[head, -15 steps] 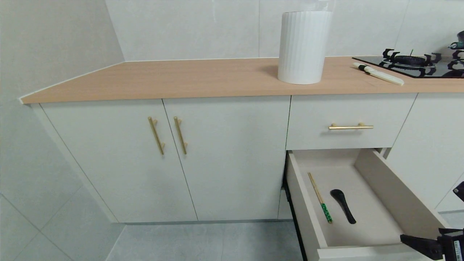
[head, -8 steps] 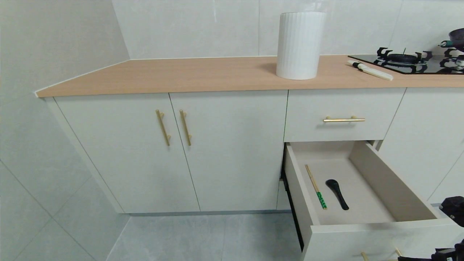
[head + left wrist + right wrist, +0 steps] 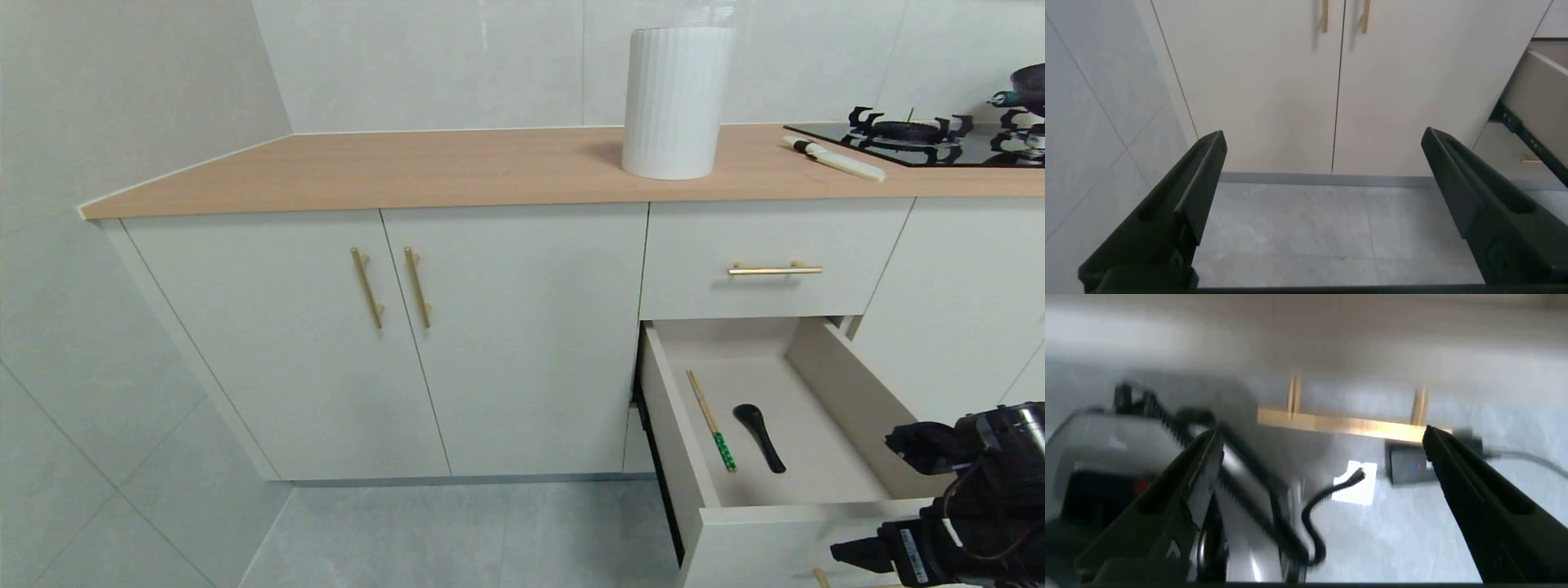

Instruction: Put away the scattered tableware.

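Hidden or unclear: my right arm (image 3: 963, 498) stands before the front right corner of the open drawer (image 3: 849, 384) and cuts it off in the head view. The right wrist view is smeared. I make out a gold bar handle (image 3: 1347, 423) on two posts, but I cannot tell which front it belongs to. The hob (image 3: 914, 139) runs past the edge of the head view.

Tableware: the chopsticks (image 3: 712, 425) lie on the drawer floor near its left wall. Their long axis runs back to front, with the green-patterned ends toward the drawer front. The black spoon (image 3: 759, 426) lies just beside them on the right, apart from them. Its bowl points to the back and its handle to the front. A pale knife (image 3: 833, 159) lies on the bench (image 3: 408, 167) between the white ribbed canister (image 3: 673, 102) and the hob, its dark-banded end toward the canister.

Jaws: the right gripper (image 3: 1323, 506) has its jaws spread wide and holds nothing. The left gripper (image 3: 1323, 212) is likewise spread and empty, low before the cabinet doors (image 3: 1339, 73). Both are well apart from the drawer's contents and from the knife.
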Robot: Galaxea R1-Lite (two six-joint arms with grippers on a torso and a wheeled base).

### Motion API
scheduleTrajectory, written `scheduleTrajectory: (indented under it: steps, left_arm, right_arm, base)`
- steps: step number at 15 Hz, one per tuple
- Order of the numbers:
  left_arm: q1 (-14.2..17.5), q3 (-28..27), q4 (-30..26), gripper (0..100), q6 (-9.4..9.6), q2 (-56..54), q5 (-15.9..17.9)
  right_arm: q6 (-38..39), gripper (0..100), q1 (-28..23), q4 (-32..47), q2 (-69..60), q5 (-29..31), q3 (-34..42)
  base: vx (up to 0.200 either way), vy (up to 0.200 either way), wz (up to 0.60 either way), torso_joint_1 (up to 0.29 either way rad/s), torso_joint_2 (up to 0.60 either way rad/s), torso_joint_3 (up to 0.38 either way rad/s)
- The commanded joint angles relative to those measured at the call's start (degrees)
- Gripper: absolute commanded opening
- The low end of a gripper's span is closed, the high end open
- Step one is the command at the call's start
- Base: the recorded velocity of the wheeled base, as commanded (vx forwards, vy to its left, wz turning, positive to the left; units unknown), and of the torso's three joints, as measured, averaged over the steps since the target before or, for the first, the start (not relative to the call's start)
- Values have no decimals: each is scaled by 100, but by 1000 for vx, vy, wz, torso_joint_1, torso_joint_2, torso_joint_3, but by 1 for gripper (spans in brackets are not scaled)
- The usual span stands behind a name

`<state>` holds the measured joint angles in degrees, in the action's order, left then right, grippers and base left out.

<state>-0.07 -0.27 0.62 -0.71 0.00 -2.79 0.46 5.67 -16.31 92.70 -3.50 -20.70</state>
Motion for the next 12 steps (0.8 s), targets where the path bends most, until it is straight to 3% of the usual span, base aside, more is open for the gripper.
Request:
scheduleTrajectory:
  steps: [1, 3, 12]
  left_arm:
    - [-1, 0, -1, 100, 0, 0, -2]
    - [-1, 0, 8, 100, 0, 0, -2]
    - [-1, 0, -1, 100, 0, 0, -2]
  right_arm:
    - [-29, 100, 4, -364, 767, 7, -136]
    - [-38, 100, 4, -531, 890, 7, -224]
    - [-29, 100, -163, -795, 2262, 16, -2158]
  base:
    - [0, 0, 0, 0, 0, 0]
    - [0, 0, 0, 0, 0, 0]
    - [0, 0, 0, 0, 0, 0]
